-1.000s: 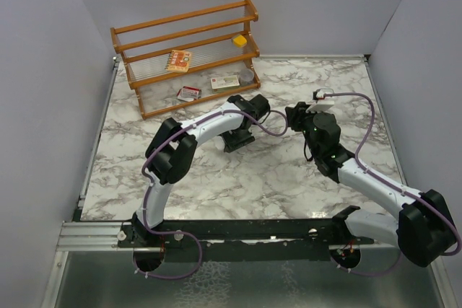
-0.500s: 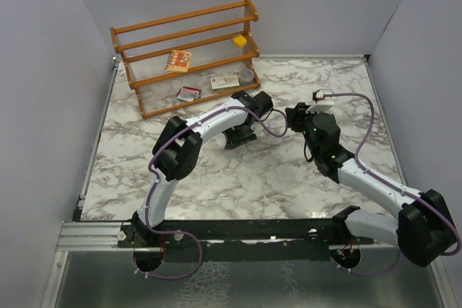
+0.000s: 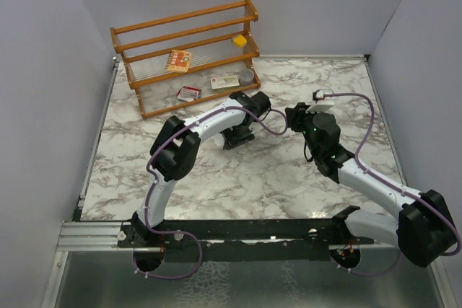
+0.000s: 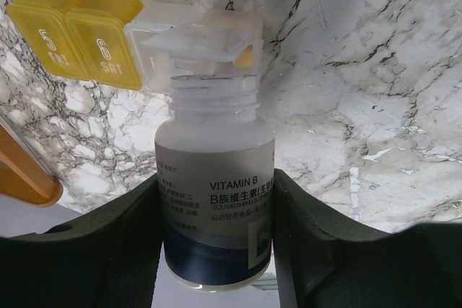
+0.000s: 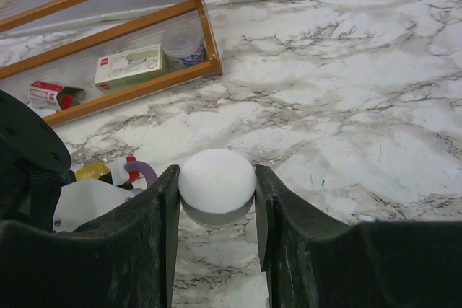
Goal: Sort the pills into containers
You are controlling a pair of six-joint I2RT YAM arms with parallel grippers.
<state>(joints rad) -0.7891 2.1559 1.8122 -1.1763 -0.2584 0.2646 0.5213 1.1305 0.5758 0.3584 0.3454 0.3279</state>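
From overhead I had the left arm folded at the elbow near the left side of the marble table (image 3: 289, 178). Its forearm reached toward the middle and the wrist bent down, so the left gripper (image 3: 237, 136) pointed at the surface just in front of the wooden rack (image 3: 184, 41). Its wrist camera showed both fingers (image 4: 130, 236) pressed against the sides of a bottle (image 4: 215, 156). The grip sat on the lower part of the label, which read VITAMIN B. The bottle's threaded neck was bare and open, and it pointed at a pill box (image 4: 72, 34) lying on the marble. Two of the box's yellow lids, marked 5 and 6, were closed. The next compartment had its clear flap (image 4: 195, 34) up, right by the bottle's mouth. I saw a small orange-yellow bit (image 4: 245, 55) under that flap, but I could not tell whether it was a pill.

The right arm stretched from its base at the near right corner up and leftward toward the middle of the table. The right gripper (image 3: 297, 117) was raised and faced the left wrist, close beside it. In its own camera the fingers (image 5: 162, 207) were clamped on either side of a round white cap (image 5: 216, 174), held above the marble.
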